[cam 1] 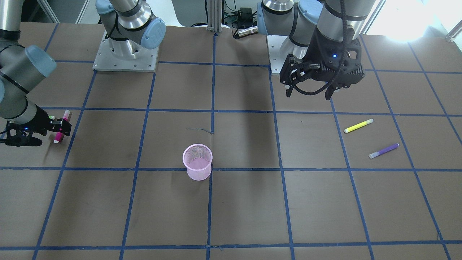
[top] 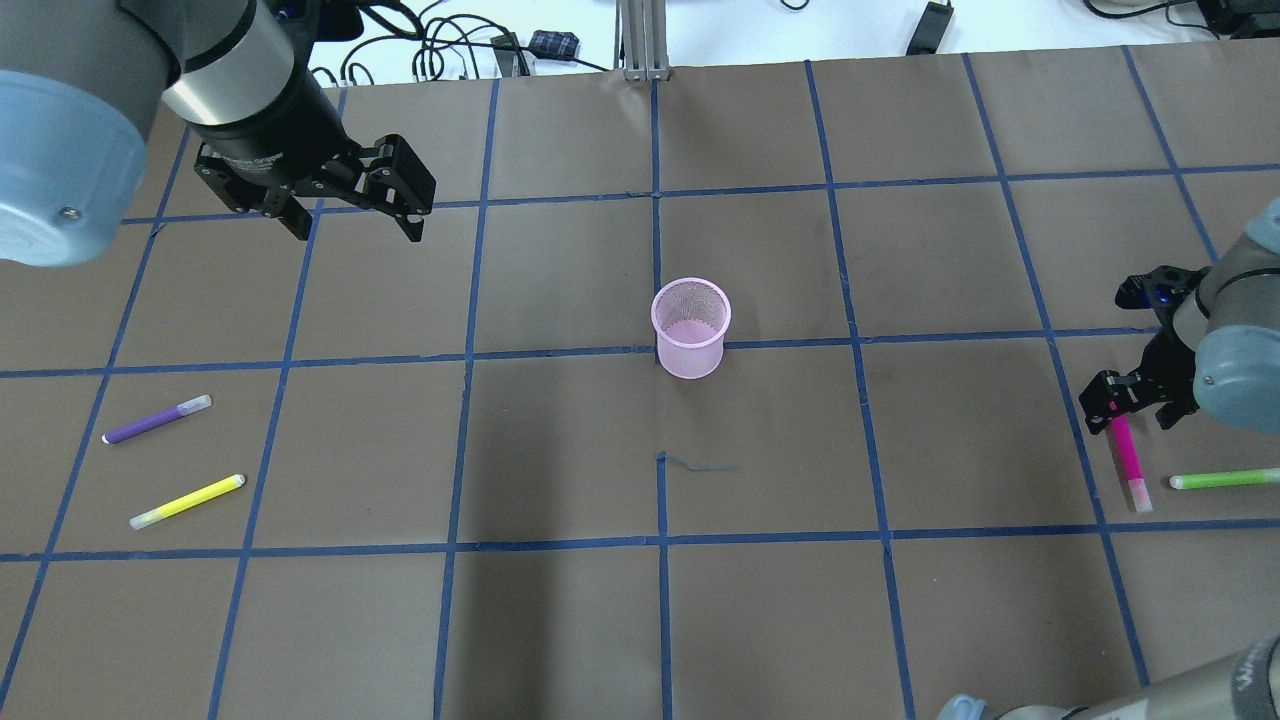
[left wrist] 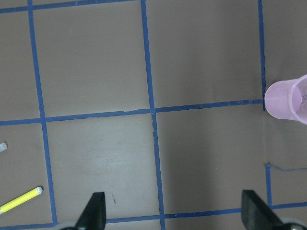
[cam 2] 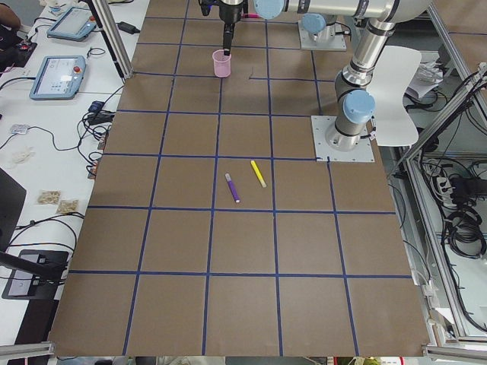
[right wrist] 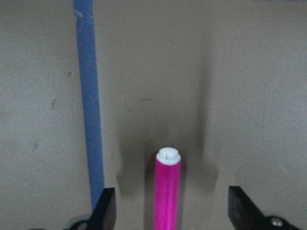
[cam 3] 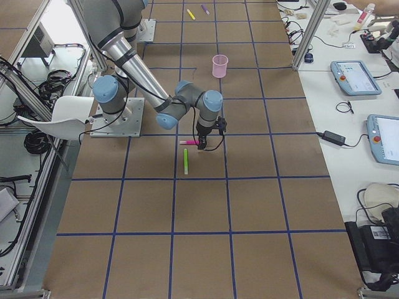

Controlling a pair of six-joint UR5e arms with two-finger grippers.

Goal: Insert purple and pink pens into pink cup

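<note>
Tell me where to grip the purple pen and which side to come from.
Take the purple pen at mid-barrel, coming straight down from above with the left gripper, fingers closing across its width. It lies flat on the table, so only its long sides are exposed; the yellow pen lies apart, probably leaving finger room.

Room to move
I saw bare brown table (top: 560, 450) round the pink mesh cup (top: 690, 328); a yellow plastic pen (top: 187, 501) lay near the purple plastic pen (top: 157, 420).

Wrist-view edges cut off part of the pink cup (left wrist: 288, 99) and the pink pen (right wrist: 167, 191).
</note>
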